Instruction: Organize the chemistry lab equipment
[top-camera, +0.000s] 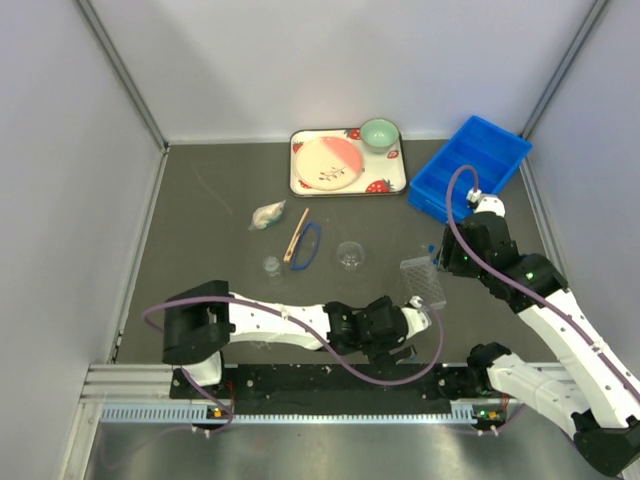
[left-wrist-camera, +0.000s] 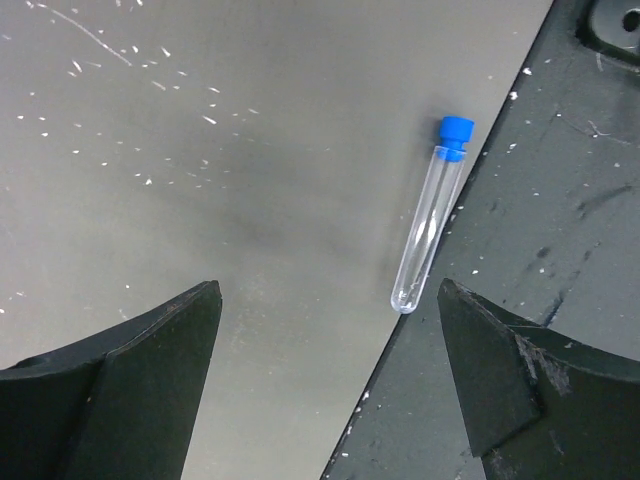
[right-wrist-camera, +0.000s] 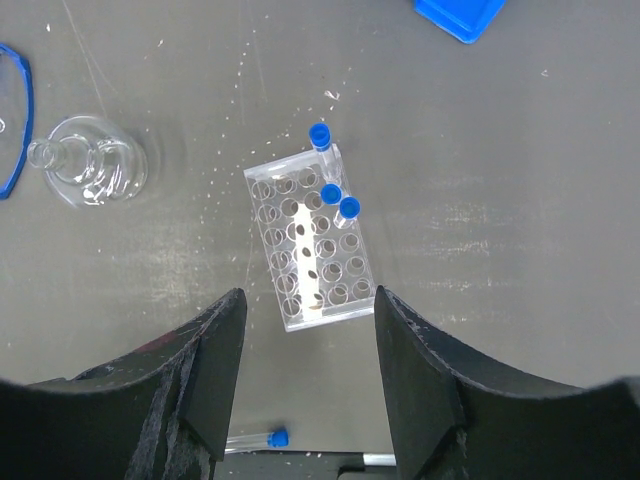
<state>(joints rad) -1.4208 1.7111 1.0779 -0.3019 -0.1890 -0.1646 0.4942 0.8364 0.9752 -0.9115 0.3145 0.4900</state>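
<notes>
Your left pincer (left-wrist-camera: 325, 300) hangs wide open and empty over the near edge of the surface (left-wrist-camera: 200, 150), where one blue-capped tube (left-wrist-camera: 430, 215) lies loose. Your right pincer (right-wrist-camera: 310, 300) is parted too, gripping nothing, above the tube rack (right-wrist-camera: 310, 250), which holds three capped tubes (right-wrist-camera: 333, 193) at its far end.
</notes>
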